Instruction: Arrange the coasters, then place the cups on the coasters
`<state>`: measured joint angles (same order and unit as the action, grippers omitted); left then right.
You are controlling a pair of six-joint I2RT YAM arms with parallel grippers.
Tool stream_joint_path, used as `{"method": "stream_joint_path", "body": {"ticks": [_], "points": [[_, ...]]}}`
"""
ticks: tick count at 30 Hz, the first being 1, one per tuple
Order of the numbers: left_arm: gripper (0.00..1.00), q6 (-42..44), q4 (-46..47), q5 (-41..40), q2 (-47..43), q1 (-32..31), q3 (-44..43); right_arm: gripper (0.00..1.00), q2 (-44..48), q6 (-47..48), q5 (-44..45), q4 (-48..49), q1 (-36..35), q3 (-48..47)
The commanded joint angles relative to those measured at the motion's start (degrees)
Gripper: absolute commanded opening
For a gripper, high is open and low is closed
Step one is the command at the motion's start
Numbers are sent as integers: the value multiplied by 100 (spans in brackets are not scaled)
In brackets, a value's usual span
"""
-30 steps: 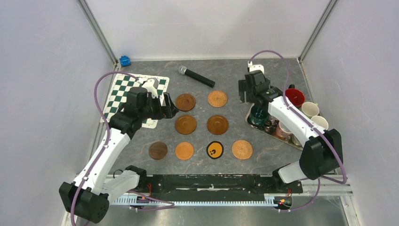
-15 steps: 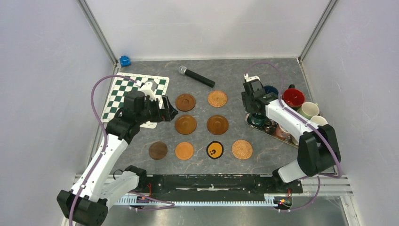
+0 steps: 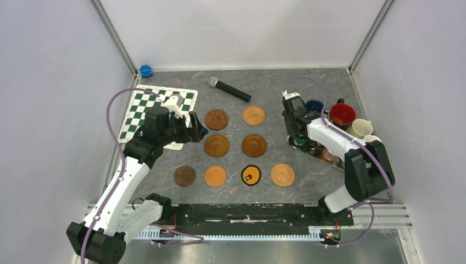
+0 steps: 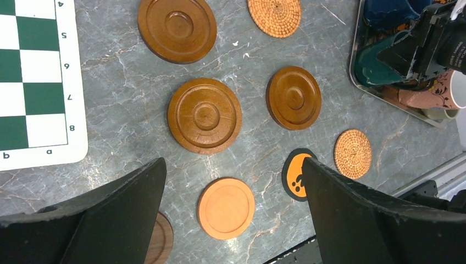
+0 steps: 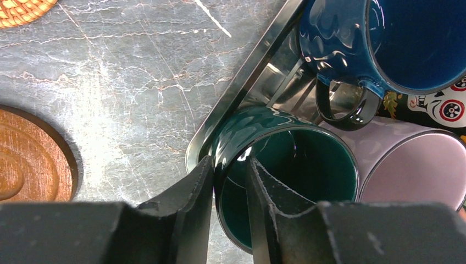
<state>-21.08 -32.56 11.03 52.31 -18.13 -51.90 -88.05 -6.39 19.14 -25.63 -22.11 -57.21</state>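
Several coasters lie in rows on the grey table: grooved wood point(image 3: 216, 119), woven tan point(image 3: 254, 115), orange point(image 3: 215, 176) and black with a yellow mark point(image 3: 251, 175). My left gripper point(image 4: 233, 165) hangs open beside the grooved wood coasters, holding nothing. The cups stand crowded on a metal tray point(image 5: 247, 66) at the right. My right gripper point(image 5: 229, 165) straddles the rim of the dark green cup point(image 5: 286, 181), one finger outside the wall and one inside. The jaws stand narrow; whether they pinch the wall does not show. A dark blue cup point(image 5: 417, 44) stands just behind it.
A black microphone point(image 3: 229, 89) lies at the back, and a green-and-white chequered mat point(image 3: 137, 107) lies under my left arm. A red-inside cup point(image 3: 342, 114) and a pale green one point(image 3: 360, 128) fill the tray's far side. A small blue object point(image 3: 145, 71) sits in the back left corner.
My right gripper came down over the tray onto the dark green cup and its jaws narrowed around the rim. The left arm barely moved and stays open.
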Motion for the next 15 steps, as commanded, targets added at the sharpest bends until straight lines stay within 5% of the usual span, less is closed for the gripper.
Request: {"method": "stream_joint_path", "body": {"ticks": [1,10,15], "points": [[99,324,188,56,-3,-14,40,28,8,126,-89,288,22,57],[100,291,205,68,4,-11,48,1,304,353,-213,18,13,-300],[100,284,188,141,55,-11,19,0,437,415,-362,-142,5,-531]]}}
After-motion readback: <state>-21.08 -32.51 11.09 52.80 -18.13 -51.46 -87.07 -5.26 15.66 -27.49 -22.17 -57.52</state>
